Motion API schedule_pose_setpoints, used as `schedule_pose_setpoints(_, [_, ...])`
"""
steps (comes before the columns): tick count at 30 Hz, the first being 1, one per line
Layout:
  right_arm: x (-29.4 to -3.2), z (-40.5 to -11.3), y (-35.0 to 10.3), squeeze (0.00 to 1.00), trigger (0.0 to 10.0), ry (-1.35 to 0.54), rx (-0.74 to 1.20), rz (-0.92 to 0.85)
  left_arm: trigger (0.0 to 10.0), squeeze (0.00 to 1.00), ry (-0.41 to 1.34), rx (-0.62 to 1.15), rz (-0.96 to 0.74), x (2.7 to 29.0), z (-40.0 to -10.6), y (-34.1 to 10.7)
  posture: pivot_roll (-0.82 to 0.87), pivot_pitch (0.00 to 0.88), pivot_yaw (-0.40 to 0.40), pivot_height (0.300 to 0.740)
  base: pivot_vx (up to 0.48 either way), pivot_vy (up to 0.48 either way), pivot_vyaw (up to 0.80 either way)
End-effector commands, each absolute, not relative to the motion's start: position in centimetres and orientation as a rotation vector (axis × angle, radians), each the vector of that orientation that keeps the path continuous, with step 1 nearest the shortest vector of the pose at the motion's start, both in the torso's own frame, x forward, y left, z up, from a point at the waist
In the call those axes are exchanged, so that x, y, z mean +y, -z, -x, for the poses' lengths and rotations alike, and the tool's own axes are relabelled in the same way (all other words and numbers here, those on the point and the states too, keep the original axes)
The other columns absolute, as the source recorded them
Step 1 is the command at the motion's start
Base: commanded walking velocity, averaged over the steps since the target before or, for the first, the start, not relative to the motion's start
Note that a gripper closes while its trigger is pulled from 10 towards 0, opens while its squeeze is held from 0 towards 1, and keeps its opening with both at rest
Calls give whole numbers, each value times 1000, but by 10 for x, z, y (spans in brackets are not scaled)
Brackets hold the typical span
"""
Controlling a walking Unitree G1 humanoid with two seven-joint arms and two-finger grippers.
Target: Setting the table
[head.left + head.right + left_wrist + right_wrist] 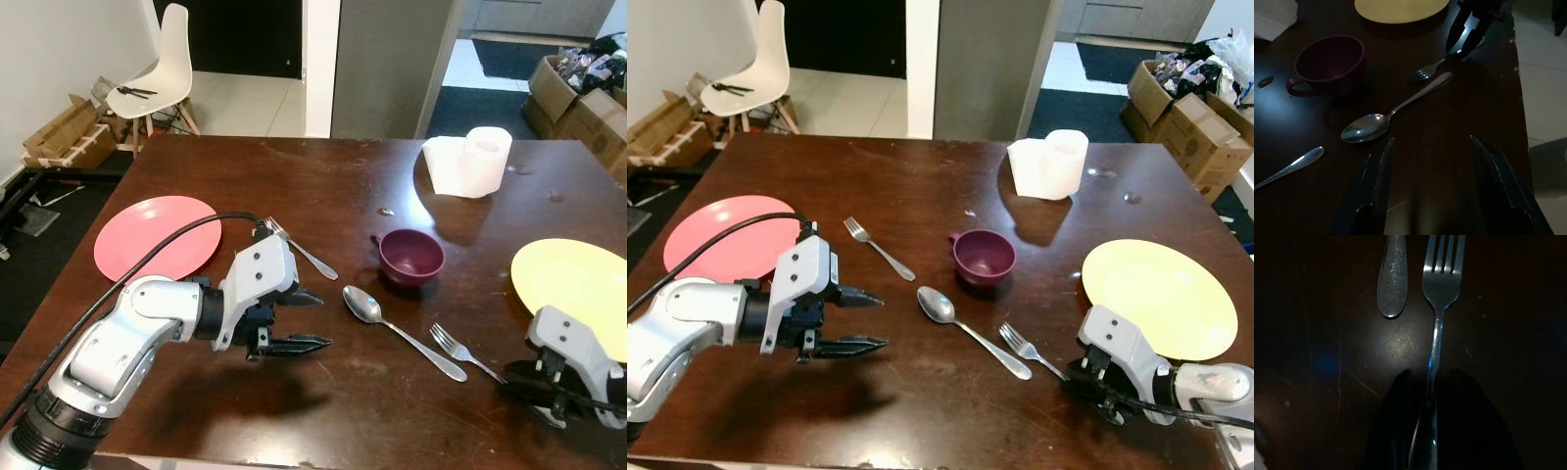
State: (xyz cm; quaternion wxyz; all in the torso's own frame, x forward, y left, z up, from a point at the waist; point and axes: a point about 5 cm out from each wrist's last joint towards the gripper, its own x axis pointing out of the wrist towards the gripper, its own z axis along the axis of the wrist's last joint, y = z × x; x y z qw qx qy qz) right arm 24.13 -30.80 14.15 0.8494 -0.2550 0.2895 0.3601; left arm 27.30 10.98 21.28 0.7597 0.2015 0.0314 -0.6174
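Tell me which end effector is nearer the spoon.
Left. The left end effector hovers open just beside the spoon bowl; the right end effector sits past the handle's far end, open around the fork.

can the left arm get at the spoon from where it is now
Probably yes. The left pincer hangs open just beside the spoon, bare table between them. The mug stands behind the spoon, out of the way.

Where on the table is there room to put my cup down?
Bare wood lies between the pink plate and the paper roll, along the far edge. The middle is crowded: mug, spoon, two forks. The right claw is open around one fork.
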Motion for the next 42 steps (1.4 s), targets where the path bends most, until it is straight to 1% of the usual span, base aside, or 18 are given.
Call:
schedule_pose_setpoints(1, [-305, -244, -138, 0, 10000, -764, 603, 533, 10000, 0, 1343, 83, -450, 113, -273, -212, -80, 75, 125, 740, 0, 0, 0])
schedule_pose_setpoints(12, [-294, -256, -120, 0, 10000, -784, 598, 496, 10000, 0, 1332, 100, -466, 120, -273, -215, -34, 71, 152, 740, 0, 0, 0])
schedule_pose_setpoints(13, [-291, -257, -116, 0, 5373, -799, 605, 476, 10000, 0, 1329, 100, -470, 121, -273, -216, -33, 69, 151, 740, 0, 0, 0])
schedule_pose_setpoints(14, [-291, -257, -116, 0, 5373, -799, 605, 476, 10000, 0, 1329, 100, -470, 121, -273, -216, -33, 69, 151, 740, 0, 0, 0])
schedule_pose_setpoints(15, [-289, -256, -112, 0, 3255, -824, 625, 455, 10000, 0, 1325, 99, -472, 122, -273, -217, -33, 67, 147, 740, 0, 0, 0])
schedule_pose_setpoints(16, [-289, -247, -105, 0, 0, -880, 693, 406, 10000, 0, 1319, 95, -471, 122, -273, -218, -33, 67, 147, 740, 0, 0, 0])
schedule_pose_setpoints(23, [-291, -233, -100, 0, 0, -939, 768, 345, 10000, 0, 1317, 91, -463, 119, -273, -216, -49, 63, 131, 740, 0, 0, 0])
schedule_pose_setpoints(29, [-291, -230, -102, 0, 0, -950, 751, 268, 10000, 0, 1315, 83, -452, 116, -274, -214, -65, 54, 120, 740, 0, 0, 0])
schedule_pose_setpoints(30, [-288, -233, -105, 0, 0, -946, 719, 232, 10000, 0, 1314, 79, -449, 115, -274, -213, -68, 51, 116, 740, 0, 0, 0])
schedule_pose_setpoints(32, [-279, -253, -129, 0, 0, -887, 538, 115, 10000, 0, 1296, 63, -443, 112, -276, -213, -71, 43, 112, 740, 0, 0, 0])
schedule_pose_setpoints(33, [-279, -253, -129, 0, 0, -887, 538, 115, 10000, 0, 1296, 63, -443, 112, -276, -213, -71, 43, 112, 740, 0, 0, 0])
schedule_pose_setpoints(36, [-267, -274, -165, 0, 0, -821, 314, 18, 10000, 0, 1244, 40, -425, 111, -280, -214, -79, 37, 112, 740, 0, 0, 0])
schedule_pose_setpoints(37, [-254, -280, -181, 0, 0, -843, 212, -34, 10000, 0, 1193, 28, -400, 112, -284, -214, -90, 34, 114, 740, 0, 0, 0])
schedule_pose_setpoints(38, [-254, -280, -181, 0, 0, -843, 212, -34, 10000, 0, 1193, 28, -400, 112, -284, -214, -90, 34, 114, 740, 0, 0, 0])
schedule_pose_setpoints(40, [-231, -288, -205, 0, 0, -862, 59, -115, 10000, 0, 1092, 13, -356, 113, -292, -213, -93, 32, 113, 740, 0, 0, 0])
schedule_pose_setpoints(41, [-231, -288, -205, 0, 0, -862, 59, -115, 10000, 0, 1092, 13, -356, 113, -292, -213, -93, 32, 113, 740, 0, 0, 0])
schedule_pose_setpoints(42, [-215, -290, -212, 0, 0, -881, 1, -143, 10000, 0, 1030, 1, -332, 113, -296, -213, -91, 28, 108, 740, 0, 0, 0])
